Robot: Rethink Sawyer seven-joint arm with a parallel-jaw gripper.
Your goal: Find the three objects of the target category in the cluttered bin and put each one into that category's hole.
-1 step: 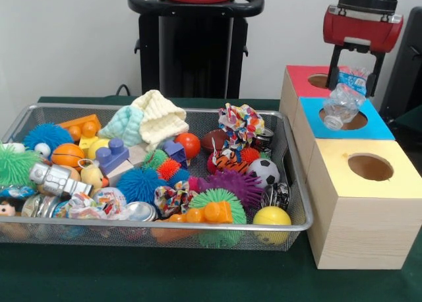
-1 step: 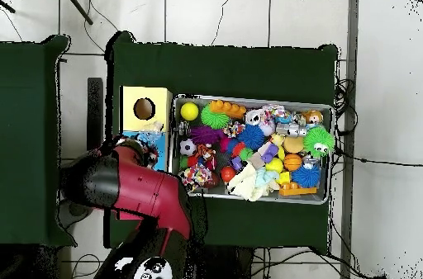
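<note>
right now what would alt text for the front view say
The red gripper holds a crumpled clear plastic bottle over the hole of the blue-topped box, which stands between a red-topped and a yellow-topped box. To their left, a wire mesh bin is crammed with colourful toys.

Plain white wall (image 1: 59, 45) behind a table w/ dark green cloth cover (image 1: 165, 279). From overhead: pale tiled floor (image 2: 384, 86) w/ thin black cables (image 2: 273, 11) trailing beyond table's edges; second green-covered table (image 2: 29, 135) alongside.

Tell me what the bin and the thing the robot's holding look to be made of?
The bin looks like fine silver metal mesh; toys show through its walls. The bottle held by the gripper seems thin clear plastic, crumpled and glossy.
</note>
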